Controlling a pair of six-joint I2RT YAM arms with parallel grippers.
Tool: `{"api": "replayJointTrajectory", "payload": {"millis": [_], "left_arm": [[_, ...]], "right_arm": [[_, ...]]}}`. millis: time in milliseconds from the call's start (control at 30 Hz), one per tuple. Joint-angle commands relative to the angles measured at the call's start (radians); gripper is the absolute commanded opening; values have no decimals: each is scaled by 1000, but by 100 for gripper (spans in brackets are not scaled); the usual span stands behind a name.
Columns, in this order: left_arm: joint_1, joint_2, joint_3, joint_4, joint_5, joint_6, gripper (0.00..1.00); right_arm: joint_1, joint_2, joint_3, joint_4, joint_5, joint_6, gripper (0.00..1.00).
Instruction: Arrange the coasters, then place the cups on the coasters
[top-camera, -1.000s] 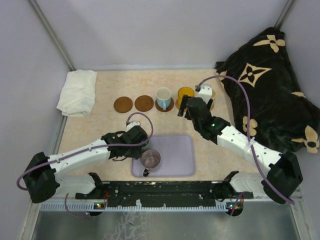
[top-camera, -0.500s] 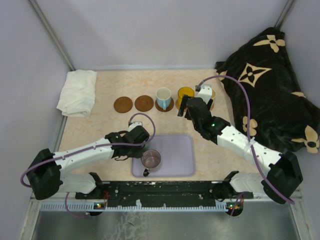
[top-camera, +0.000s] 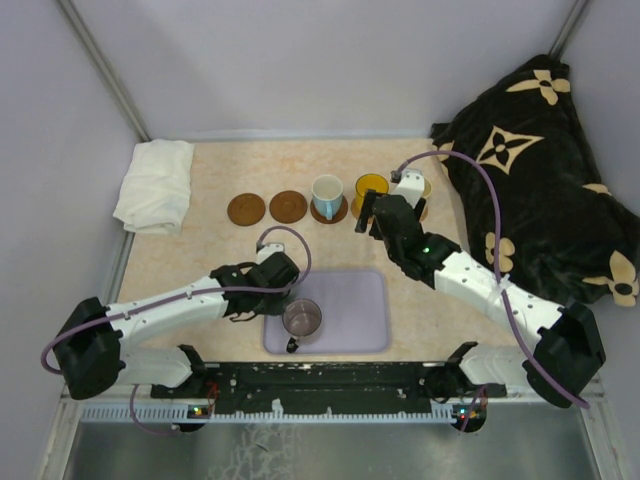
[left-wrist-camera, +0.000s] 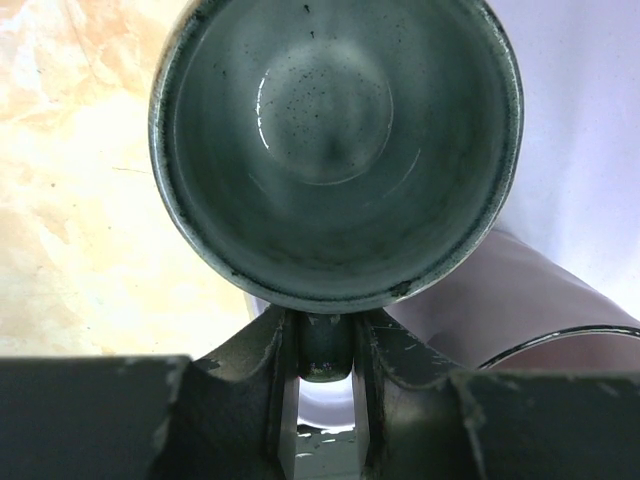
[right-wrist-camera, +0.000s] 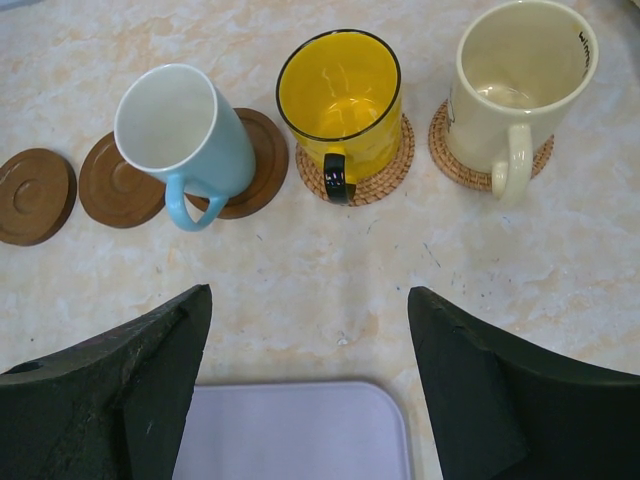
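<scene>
The dark grey-green cup (left-wrist-camera: 335, 140) stands at the left edge of the lavender tray (top-camera: 350, 300). My left gripper (left-wrist-camera: 322, 335) is shut on its handle. The mauve cup (top-camera: 302, 318) stands right beside it on the tray. Along the back, the white cup with a blue handle (right-wrist-camera: 180, 135), the yellow cup (right-wrist-camera: 340, 95) and the cream cup (right-wrist-camera: 520, 70) each stand on a coaster (right-wrist-camera: 260, 150). Two dark brown coasters (right-wrist-camera: 35, 195) (right-wrist-camera: 115, 185) lie bare at the left. My right gripper (right-wrist-camera: 310, 300) hovers open above the table, in front of the yellow cup.
A folded white towel (top-camera: 157, 185) lies at the back left. A black cushion with a tan flower pattern (top-camera: 540, 170) fills the back right corner. Lilac walls close in the table at the left, right and back.
My left gripper's fingers have closed in on the grey-green cup's handle and the left arm has shifted slightly. The right arm has not moved.
</scene>
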Motion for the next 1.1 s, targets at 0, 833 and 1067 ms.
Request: {"api": "replayJointTrajectory", "payload": {"millis": [0,833,1067], "left_arm": [[-2,-31,32,31,-99,13,0],[18,21,174,444,-504,355,0],[215,150,273,523,-298,403,0]], "right_arm": [[2,-27,2,36,27,15,80],[3,-26,-26,47,31,24,79],[3,-36,-22,20,70,18,78]]}}
